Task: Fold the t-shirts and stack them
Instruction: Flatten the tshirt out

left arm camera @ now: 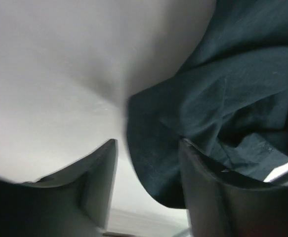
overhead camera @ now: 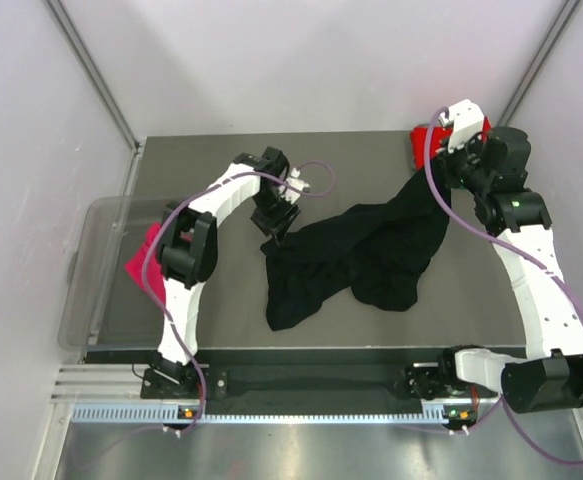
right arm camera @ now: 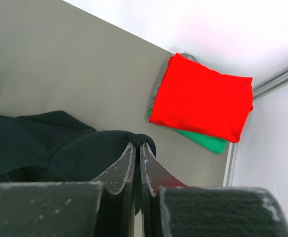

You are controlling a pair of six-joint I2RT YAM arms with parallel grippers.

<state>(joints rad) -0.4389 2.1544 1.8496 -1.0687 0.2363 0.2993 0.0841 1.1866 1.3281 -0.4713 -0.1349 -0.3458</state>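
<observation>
A black t-shirt (overhead camera: 356, 255) lies crumpled across the middle of the table. My right gripper (overhead camera: 442, 182) is shut on its far right corner and holds it lifted; the wrist view shows the jaws (right arm camera: 138, 146) pinching black cloth (right arm camera: 60, 143). My left gripper (overhead camera: 275, 228) is open at the shirt's far left edge. In the left wrist view a fold of the black cloth (left arm camera: 223, 98) hangs between the spread fingers (left arm camera: 100, 170). A folded red shirt (right arm camera: 200, 101) lies on a green one (right arm camera: 209, 141) at the back right corner. A magenta shirt (overhead camera: 141, 258) lies in the bin.
A clear plastic bin (overhead camera: 96, 215) stands at the table's left edge. The red stack (overhead camera: 423, 146) sits just behind the right wrist. White walls with metal rails close in the back and both sides.
</observation>
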